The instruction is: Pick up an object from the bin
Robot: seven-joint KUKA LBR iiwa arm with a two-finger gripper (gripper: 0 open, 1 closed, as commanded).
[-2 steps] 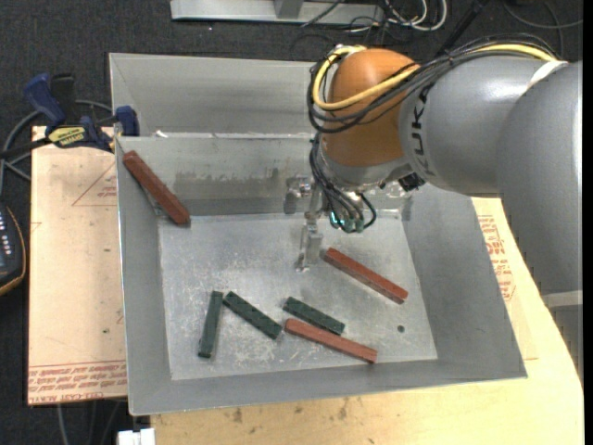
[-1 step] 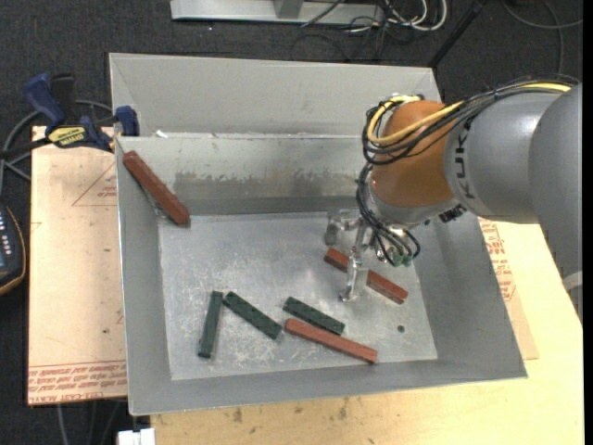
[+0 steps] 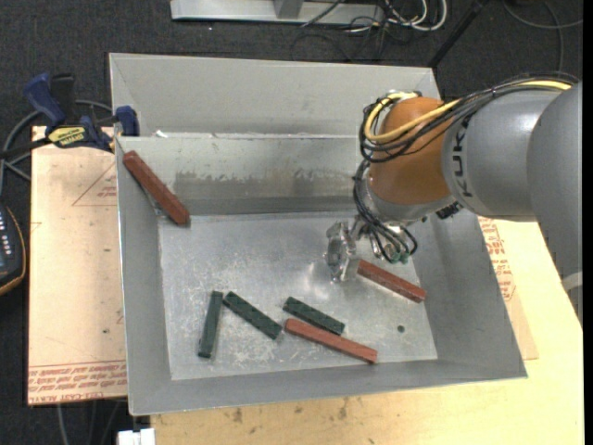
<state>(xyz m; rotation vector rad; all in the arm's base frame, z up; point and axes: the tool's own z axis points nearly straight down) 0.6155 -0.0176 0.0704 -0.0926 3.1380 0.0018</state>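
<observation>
In the right-centre of the bin (image 3: 139,276), the gripper (image 3: 340,257) stands low over the grey floor, hanging from the orange-covered wrist of the arm that reaches in from the right. Its tip is at the left end of a red-brown bar (image 3: 393,282). This bar lies flat on the floor and slants down towards the right wall. Whether the gripper touches the bar cannot be told. The wrist and cables hide part of the gripper, so it cannot be told whether it is open or closed. Nothing can be seen held in it.

Other contents:
- A second red-brown bar (image 3: 332,340) lies flat near the front wall, below and to the left of the gripper and well apart from it.
- A short green bar (image 3: 314,315) lies just above that second bar, close to its left end.
- A slanted green bar (image 3: 251,314) lies to the left of the short one.
- An upright-lying green bar (image 3: 210,324) is furthest left, and its upper end is near the slanted one.
- A leaning red-brown bar (image 3: 156,188) rests against the left wall at the back corner, well apart from everything else.
</observation>
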